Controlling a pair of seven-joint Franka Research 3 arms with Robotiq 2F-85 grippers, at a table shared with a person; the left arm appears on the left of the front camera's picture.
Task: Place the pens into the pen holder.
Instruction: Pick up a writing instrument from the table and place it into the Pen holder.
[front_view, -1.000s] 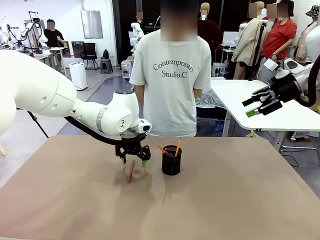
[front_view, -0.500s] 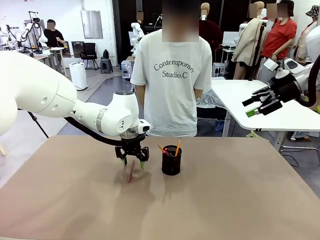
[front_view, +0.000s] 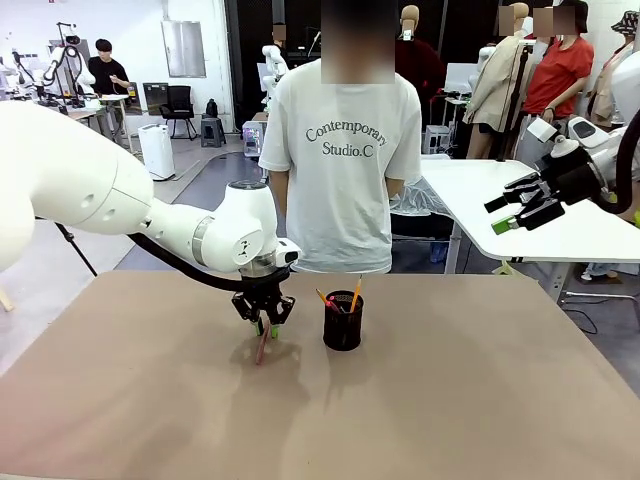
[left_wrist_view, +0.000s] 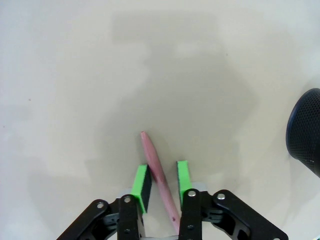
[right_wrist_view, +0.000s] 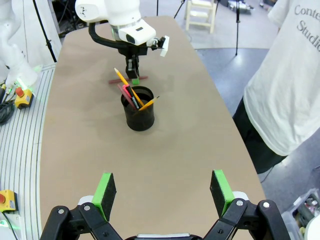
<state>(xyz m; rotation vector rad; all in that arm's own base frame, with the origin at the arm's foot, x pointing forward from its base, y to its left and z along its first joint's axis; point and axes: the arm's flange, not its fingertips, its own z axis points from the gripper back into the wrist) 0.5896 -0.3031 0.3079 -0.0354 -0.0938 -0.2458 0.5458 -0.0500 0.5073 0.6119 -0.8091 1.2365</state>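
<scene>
A: What is the pen (left_wrist_view: 158, 172) looking like?

B: A slim reddish-brown stick, lying flat on the tan table (front_view: 450, 400), just left of the pen holder (front_view: 343, 322).

A: And the holder?

B: A small black mesh cup, holding two orange-yellow pencils, a pink pen and a dark one, all leaning out.

A: Is the left gripper (left_wrist_view: 161, 181) gripping?

B: Its green pads are straddling the pen with a narrow gap; I cannot tell whether they are pinching it.

A: The right gripper (right_wrist_view: 163, 192)?

B: Hanging spread wide, holding nothing, raised near the table's right end.
</scene>
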